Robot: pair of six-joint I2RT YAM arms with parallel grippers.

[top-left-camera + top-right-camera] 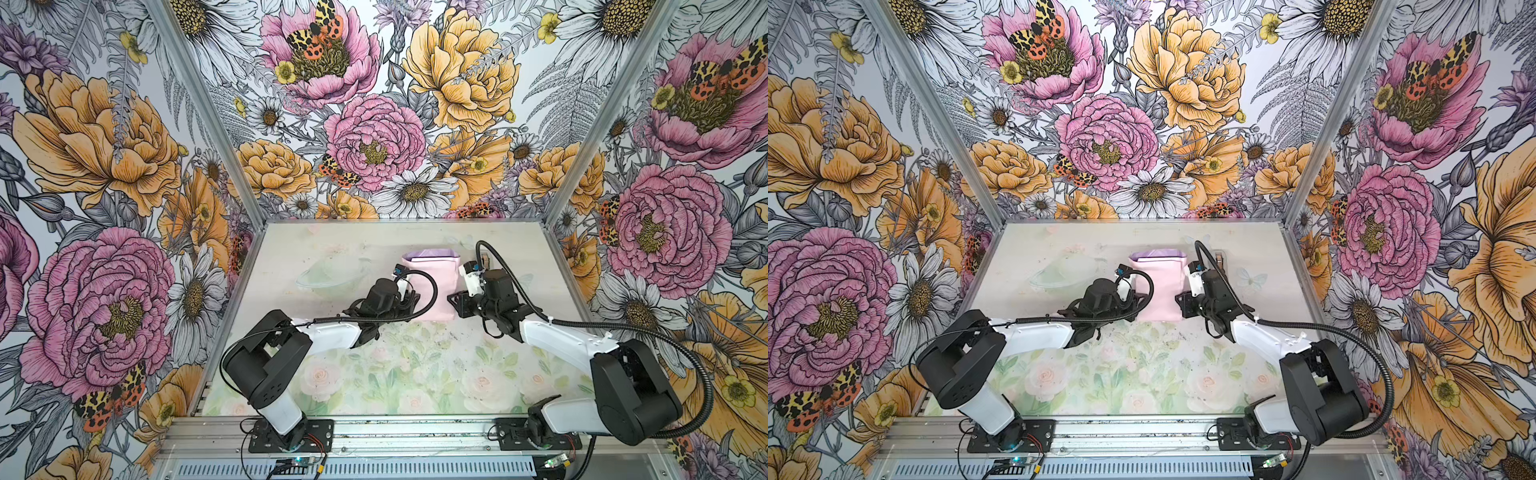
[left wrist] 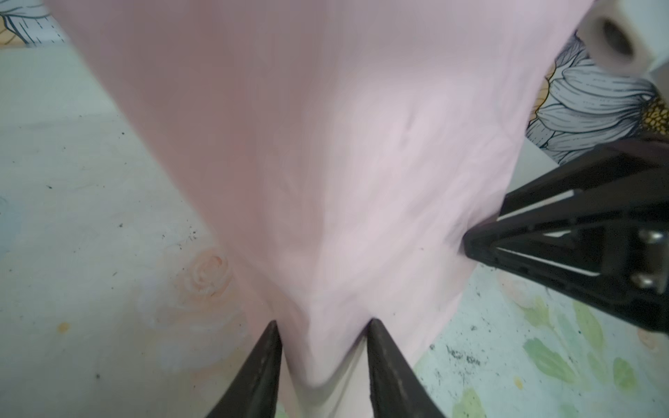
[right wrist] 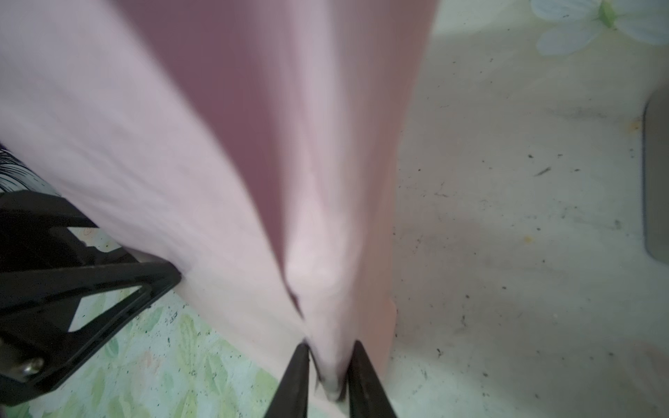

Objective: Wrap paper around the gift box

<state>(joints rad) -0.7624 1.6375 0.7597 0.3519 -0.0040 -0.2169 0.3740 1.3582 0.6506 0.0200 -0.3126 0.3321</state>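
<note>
The paper, pale pink with a lilac far edge, lies creased at the far centre of the table. The left gripper and right gripper each clamp a near fold. A grey object sits nearby.

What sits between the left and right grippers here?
The paper, pale pink face showing, spans the gap between the left gripper and right gripper in both top views. Each wrist view shows its jaws pinching it.

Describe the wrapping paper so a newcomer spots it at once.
On the floral table, look between the left gripper and right gripper. The paper, gripped by both, is plain pale pink with a lilac far edge, unlike the patterned surroundings.
</note>
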